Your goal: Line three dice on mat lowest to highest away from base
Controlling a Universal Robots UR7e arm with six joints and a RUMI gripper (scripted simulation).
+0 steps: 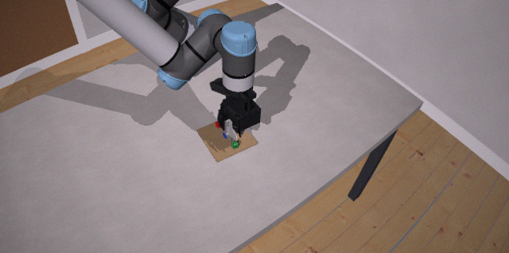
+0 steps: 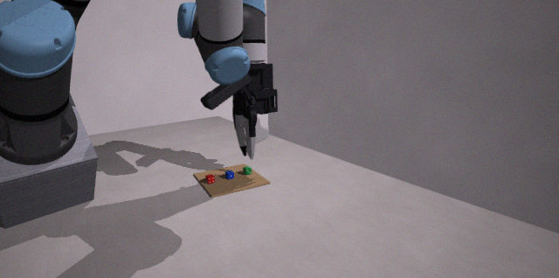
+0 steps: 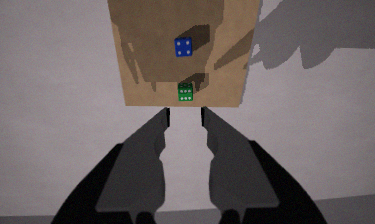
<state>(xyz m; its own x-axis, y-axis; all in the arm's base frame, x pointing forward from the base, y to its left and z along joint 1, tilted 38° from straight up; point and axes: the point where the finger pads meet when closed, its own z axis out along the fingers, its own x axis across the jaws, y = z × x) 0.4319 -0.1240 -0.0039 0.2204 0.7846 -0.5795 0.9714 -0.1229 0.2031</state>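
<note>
Grey tabletop (image 1: 131, 189) (image 2: 349, 208); on tan mat (image 1: 219, 157) (image 2: 218, 191) (image 3: 232, 90), red (image 1: 217, 124) (image 2: 210, 178), blue (image 1: 224, 135) (image 2: 230, 175) (image 3: 183, 47), green dice (image 1: 235, 145) (image 2: 247, 170) (image 3: 185, 92); above, claw (image 1: 235, 140) (image 2: 247, 156) (image 3: 185, 108) slightly apart, holding nothing.
</note>
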